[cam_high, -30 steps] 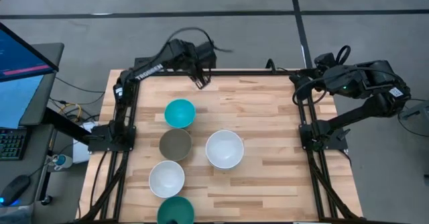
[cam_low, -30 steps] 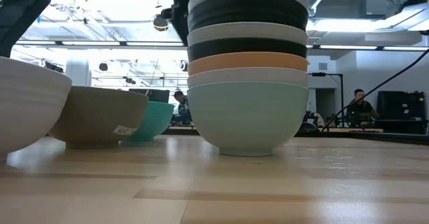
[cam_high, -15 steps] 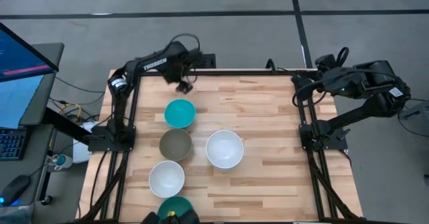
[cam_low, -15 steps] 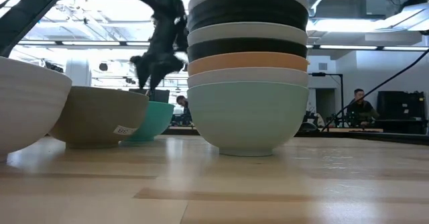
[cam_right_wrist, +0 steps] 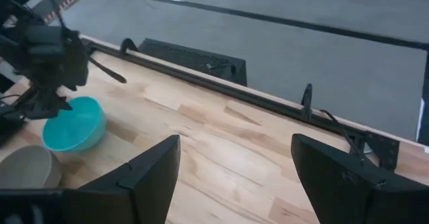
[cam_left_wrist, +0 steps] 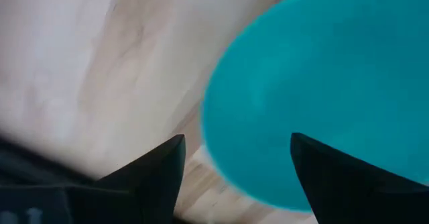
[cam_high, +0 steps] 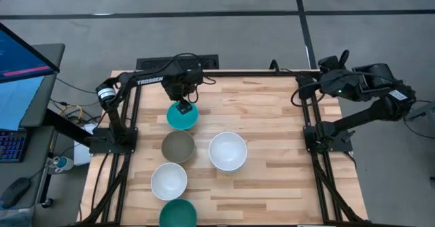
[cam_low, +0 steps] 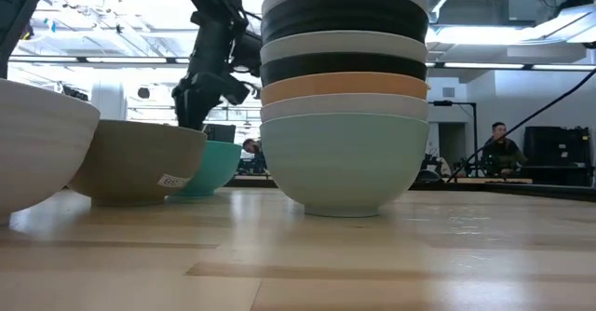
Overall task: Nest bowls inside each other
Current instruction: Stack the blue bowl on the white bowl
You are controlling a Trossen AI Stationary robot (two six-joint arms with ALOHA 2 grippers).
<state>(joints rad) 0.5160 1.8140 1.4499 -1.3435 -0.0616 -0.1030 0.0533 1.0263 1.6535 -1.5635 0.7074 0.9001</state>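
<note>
A turquoise bowl (cam_high: 182, 116) stands on its base at the far left of the table. My left gripper (cam_high: 183, 107) hangs open over its far rim and points down. In the left wrist view one finger (cam_left_wrist: 151, 174) is outside the bowl (cam_left_wrist: 322, 83) and the other (cam_left_wrist: 335, 177) is over its inside; whether they touch it I cannot tell. Nearer stand a grey-taupe bowl (cam_high: 178, 146), a white bowl (cam_high: 168, 181) and a dark teal bowl (cam_high: 178, 213). A stack of several nested bowls (cam_low: 345, 97), mint green at the bottom and white on top, stands at the centre (cam_high: 227, 151). My right gripper (cam_right_wrist: 234, 177) waits open, high over the far right corner.
The right half of the wooden table (cam_high: 285, 159) is bare. A black frame rail (cam_right_wrist: 201, 76) runs along the far edge. A monitor (cam_high: 20, 71) and keyboard stand off the table's left. People sit in the room behind (cam_low: 498, 148).
My left gripper has come from the table's far edge toward the near side and down onto the turquoise bowl's far rim, tipping until it points straight down. The bowls have kept their places.
</note>
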